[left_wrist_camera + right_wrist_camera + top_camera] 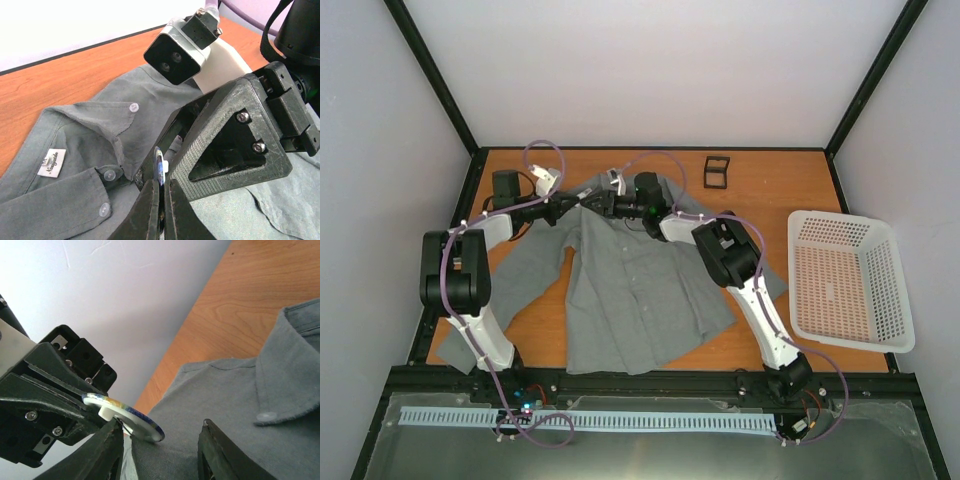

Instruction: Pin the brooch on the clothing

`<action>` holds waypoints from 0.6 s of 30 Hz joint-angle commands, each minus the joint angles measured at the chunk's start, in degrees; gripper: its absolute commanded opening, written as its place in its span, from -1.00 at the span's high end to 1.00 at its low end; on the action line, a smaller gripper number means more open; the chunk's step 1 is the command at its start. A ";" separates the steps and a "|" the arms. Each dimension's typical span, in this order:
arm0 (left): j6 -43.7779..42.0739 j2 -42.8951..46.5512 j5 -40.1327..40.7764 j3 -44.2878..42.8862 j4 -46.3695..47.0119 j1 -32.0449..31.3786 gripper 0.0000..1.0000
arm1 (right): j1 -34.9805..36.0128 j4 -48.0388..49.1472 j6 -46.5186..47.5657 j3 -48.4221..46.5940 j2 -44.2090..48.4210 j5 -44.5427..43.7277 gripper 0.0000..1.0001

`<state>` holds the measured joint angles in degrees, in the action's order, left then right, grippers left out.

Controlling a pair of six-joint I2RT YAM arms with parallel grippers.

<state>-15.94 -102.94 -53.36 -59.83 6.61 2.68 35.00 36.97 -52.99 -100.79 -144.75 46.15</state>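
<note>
Left arm (488, 340) and right arm (760, 315) wearing white link shells between bulky black joint housings. Purple cable (542, 150) looping along each. Fingers (235, 145) showing black, ribbed, triangular plastic, two silver screws (243, 116) glinting in recess. Grey wrist camera (176, 54) box carrying twin dark lenses.

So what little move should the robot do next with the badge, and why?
Probably the right gripper should close gently on the shirt just beneath the brooch, to steady the cloth for pinning. It is open around that spot, while the left gripper pinches the brooch edge-on near the collar.
</note>
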 commanded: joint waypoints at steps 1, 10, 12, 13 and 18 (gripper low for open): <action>-0.15 3.86 -5.66 0.54 0.18 -0.57 0.98 | -2.49 -5.39 1.59 3.35 3.13 -13.20 0.20; 0.56 3.68 -3.20 0.99 1.24 -0.57 0.99 | -2.40 -4.44 2.79 6.84 5.63 -12.74 0.16; 0.41 3.31 -2.85 0.82 1.18 -0.60 0.99 | -2.44 -4.25 2.92 7.15 5.84 -12.33 0.16; 0.25 3.12 -2.81 0.73 1.13 -0.61 0.99 | -2.40 -4.20 3.10 7.24 6.00 -12.02 0.16; -0.82 2.86 -2.19 0.32 0.18 -0.57 0.99 | -2.65 -3.20 5.19 9.80 8.34 -10.98 0.10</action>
<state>-15.59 -101.34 -54.24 -58.81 6.68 2.20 31.90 32.80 -50.46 -92.66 -140.73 35.57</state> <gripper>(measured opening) 0.038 0.442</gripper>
